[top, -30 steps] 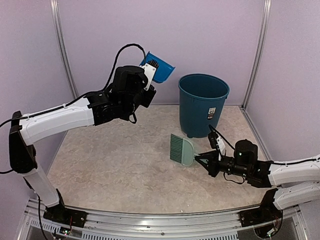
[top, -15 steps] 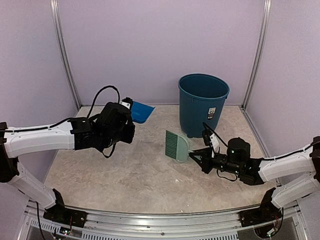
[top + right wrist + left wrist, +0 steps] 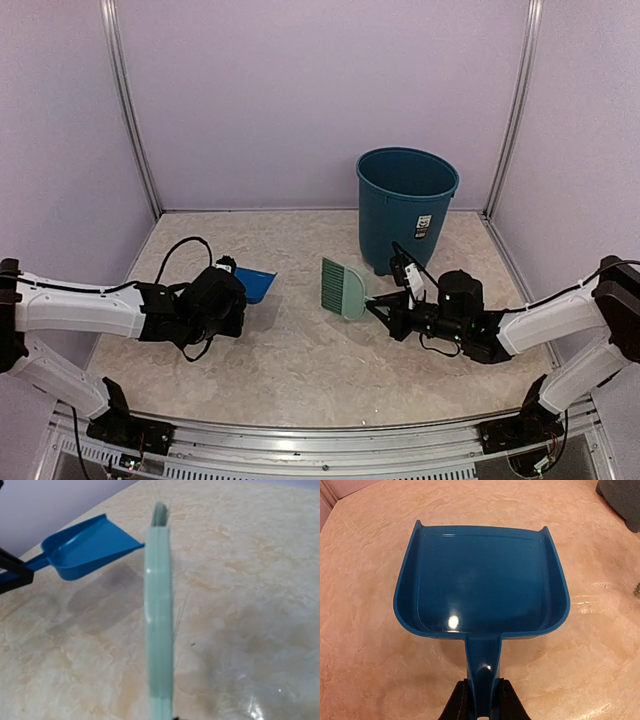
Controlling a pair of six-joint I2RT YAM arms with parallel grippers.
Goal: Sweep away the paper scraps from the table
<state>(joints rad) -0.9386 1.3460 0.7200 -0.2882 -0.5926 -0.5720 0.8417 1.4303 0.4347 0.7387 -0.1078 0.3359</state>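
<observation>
Left hand (image 3: 480, 703) clamps dustpan (image 3: 480, 580) handle | right hand (image 3: 380, 307) clamps brush (image 3: 342, 288)

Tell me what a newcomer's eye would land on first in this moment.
The blue dustpan stands out most: the left claw holds it by the handle, low over the left side of the table, and its inside is bare. Facing it at mid-table, the right claw grips a pale green brush, and a tall teal bin stands behind that.
</observation>
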